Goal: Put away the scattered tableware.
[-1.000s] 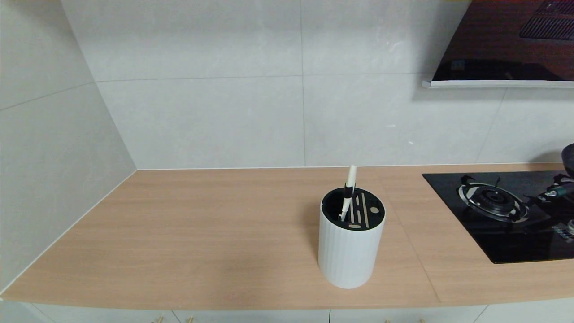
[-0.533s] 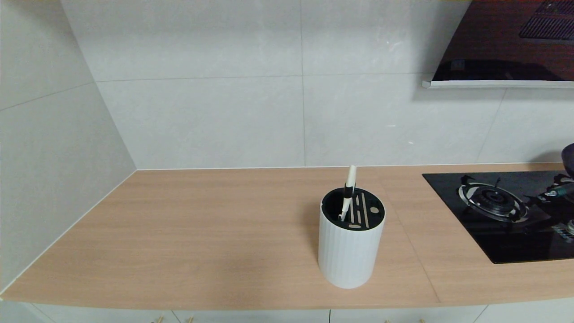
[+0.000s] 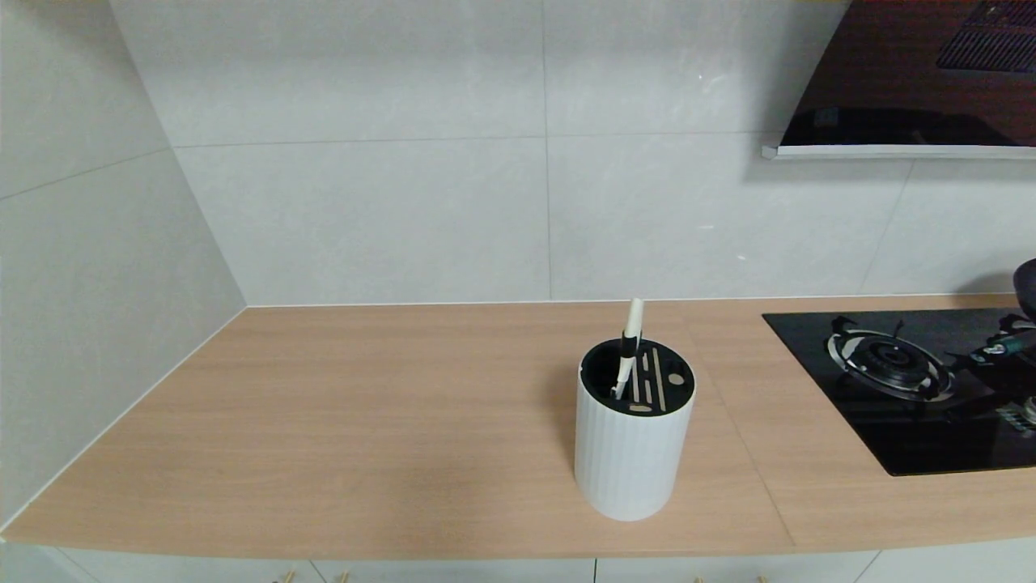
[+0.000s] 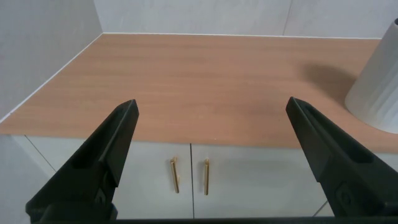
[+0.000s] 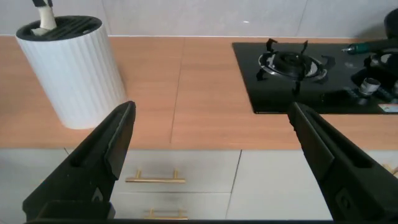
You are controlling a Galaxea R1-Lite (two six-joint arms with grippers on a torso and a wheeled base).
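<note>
From the head view, a white ribbed holder is seen standing upright on the wooden counter, and a white-handled utensil with a black band is already lodged in its black slotted top, leaning slightly. A black gas hob is set into the counter to the holder's right, a dark hood is hung above it, and a pale tiled wall is seen behind. Over to the left wrist view: the left pincer is held released, its two dark fingers spread wide with nothing between them; the holder is found ahead of it and off past one finger, well apart, while gold cabinet handles are seen below the counter edge. Now the right wrist view: the right pincer is likewise released and nothing is gripped; the holder, with the utensil's handle poking out, is placed ahead beyond one finger, the hob ahead beyond the other.
</note>
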